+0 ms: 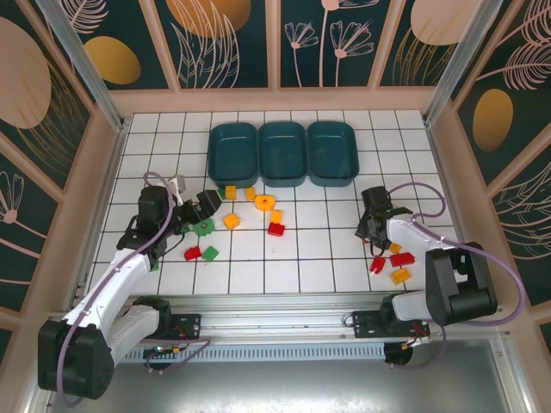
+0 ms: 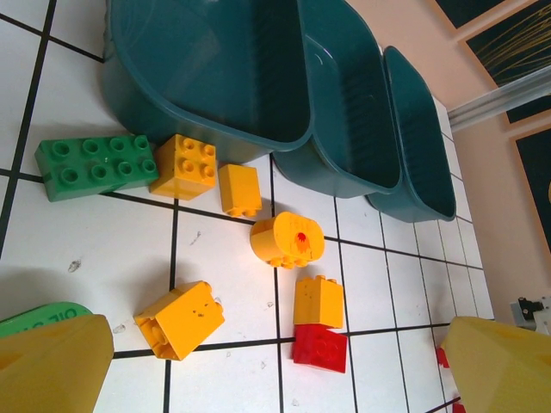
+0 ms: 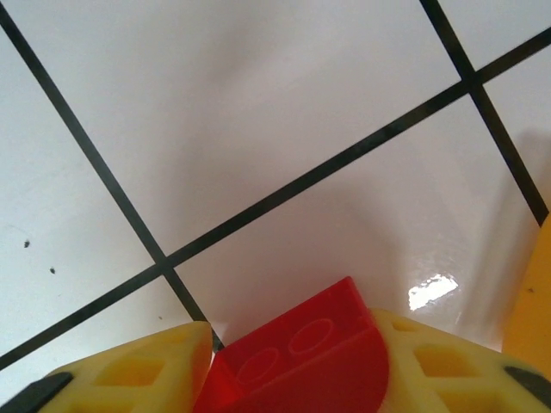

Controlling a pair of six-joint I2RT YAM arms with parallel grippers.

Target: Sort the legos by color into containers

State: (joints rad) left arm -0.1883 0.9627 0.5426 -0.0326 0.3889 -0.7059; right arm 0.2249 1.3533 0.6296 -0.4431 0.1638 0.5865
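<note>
Three dark teal containers (image 1: 282, 152) stand in a row at the back. A cluster of legos lies in front of them: a green brick (image 2: 95, 166), yellow bricks (image 2: 183, 166) (image 2: 180, 318), an orange round piece (image 2: 287, 239) and a red brick (image 2: 319, 348). My left gripper (image 2: 275, 379) hovers open over this cluster with nothing between its fingers. At the right, my right gripper (image 3: 288, 366) is low on the tiles, its yellow fingers pressed on both sides of a red lego (image 3: 310, 353). Red and yellow-orange legos (image 1: 401, 258) lie beside it.
A green round piece (image 1: 204, 227), a red brick (image 1: 193, 253) and a green brick (image 1: 210, 253) lie by the left arm. Wooden walls (image 1: 116, 129) ring the tiled table (image 1: 327, 232). An orange edge (image 3: 534, 301) stands close right of the right fingers.
</note>
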